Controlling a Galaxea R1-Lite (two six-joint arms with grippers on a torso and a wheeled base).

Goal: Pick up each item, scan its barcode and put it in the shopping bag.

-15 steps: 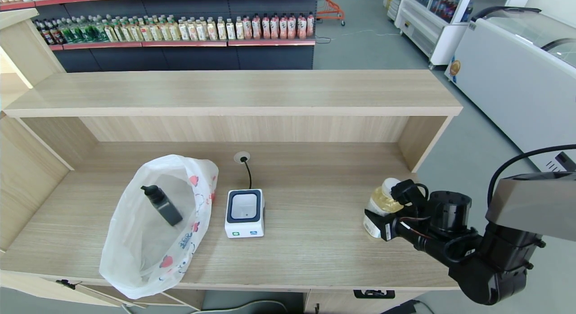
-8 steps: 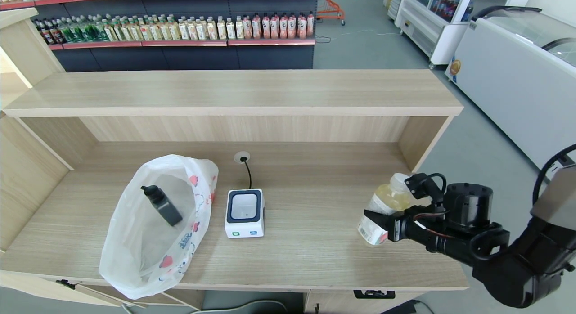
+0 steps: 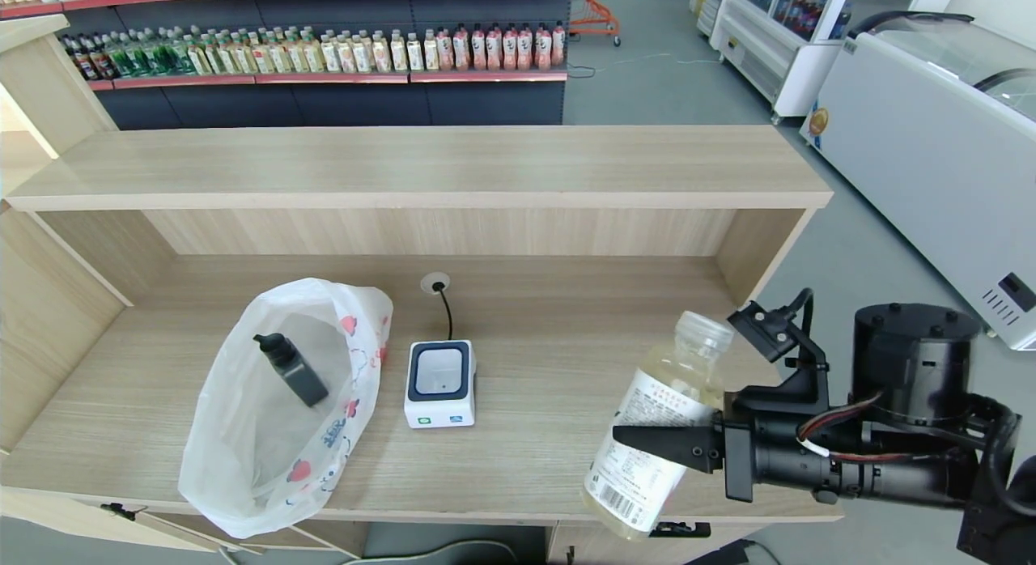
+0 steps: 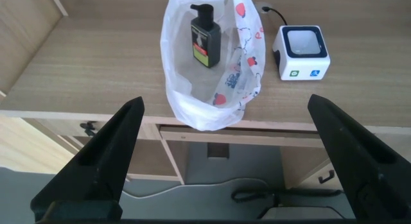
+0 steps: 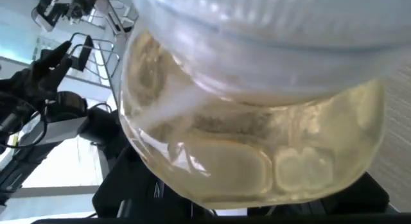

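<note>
Over counter edge, tilted bottle

A shop is shown. It is marked by shelves of bottled drinks, chest freezers and a checkout counter fitted with a barcode scanner.
</note>
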